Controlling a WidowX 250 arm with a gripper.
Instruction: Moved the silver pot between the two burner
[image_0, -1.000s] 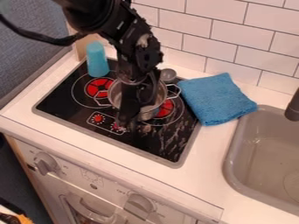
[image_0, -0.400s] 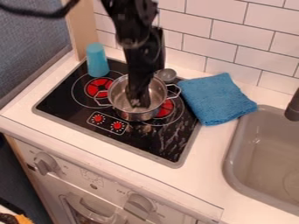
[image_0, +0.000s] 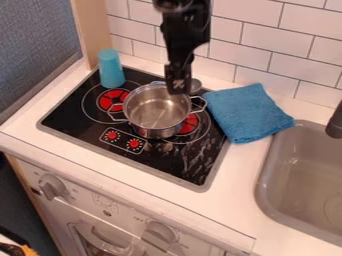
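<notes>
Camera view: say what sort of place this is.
A kitchen, probably a toy or mock-up one: a black cooktop with red burners, a silver metal pot standing on it, and a grey sink set into the white counter.

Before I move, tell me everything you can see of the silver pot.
The silver pot is round, shiny and metallic-looking, lidless, with two wire loop handles on opposite sides. It stands upright on the cooktop, between the red burners, hiding part of the right one. I see nothing inside. The pincer overlaps its back rim in view; whether they touch, I can't tell.
</notes>
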